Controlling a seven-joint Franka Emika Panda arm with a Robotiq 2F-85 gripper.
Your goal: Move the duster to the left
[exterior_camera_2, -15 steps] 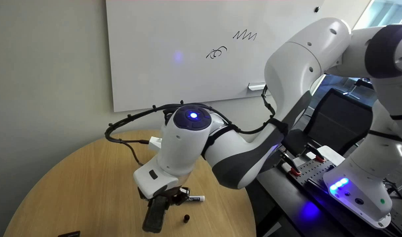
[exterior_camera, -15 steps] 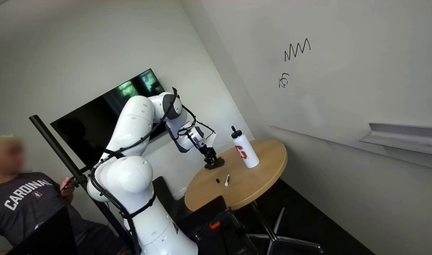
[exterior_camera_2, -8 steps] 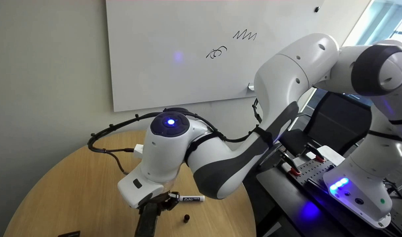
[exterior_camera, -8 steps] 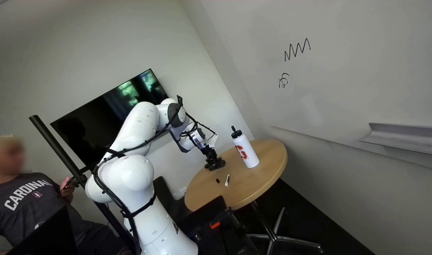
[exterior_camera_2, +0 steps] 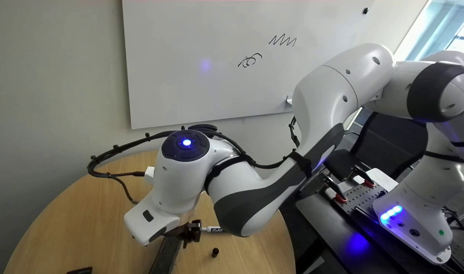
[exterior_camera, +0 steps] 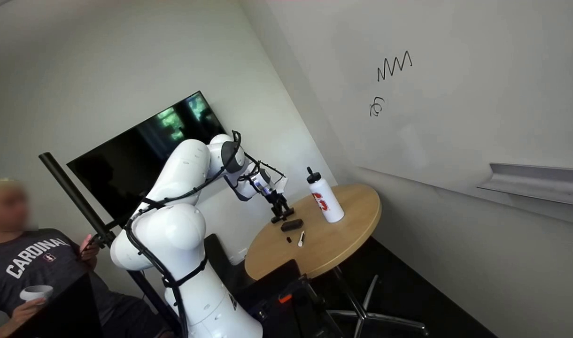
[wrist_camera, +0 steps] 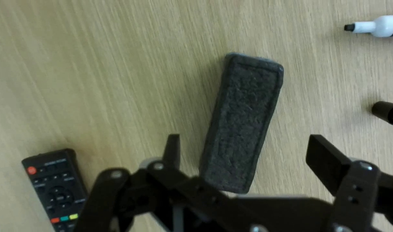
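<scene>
The white, jointed robot arm (exterior_camera: pixel 181 169) stands bent at the elbow, its outer links extending over the round, light wood-grained table (exterior_camera: pixel 336 239). The forearm slopes down toward the tabletop, and a blue light (exterior_camera_2: pixel 186 142) shines from the round, dark joint cap (exterior_camera_2: pixel 186 154) at the wrist. Below this, the black two-fingered gripper (wrist_camera: pixel 244 141) points down, low over the wood; I cannot tell whether its fingertips touch the surface. Its jaws stand wide apart, one to either side of the dark, blackish rectangular duster (wrist_camera: pixel 244 122). In the wrist view, bare wood shows between the duster and each finger. The duster lies flat on the table, slightly aslant between the jaws. Also on the table, in that view: a black remote control (wrist_camera: pixel 58 196) with coloured buttons at the left; a white marker (wrist_camera: pixel 381 26) with a black tip and a small black cylindrical cap (wrist_camera: pixel 386 112) at the right. A white bottle (exterior_camera: pixel 326 199) with red markings and a black lid stands on the table in an exterior view, apart from gripper and duster.
</scene>
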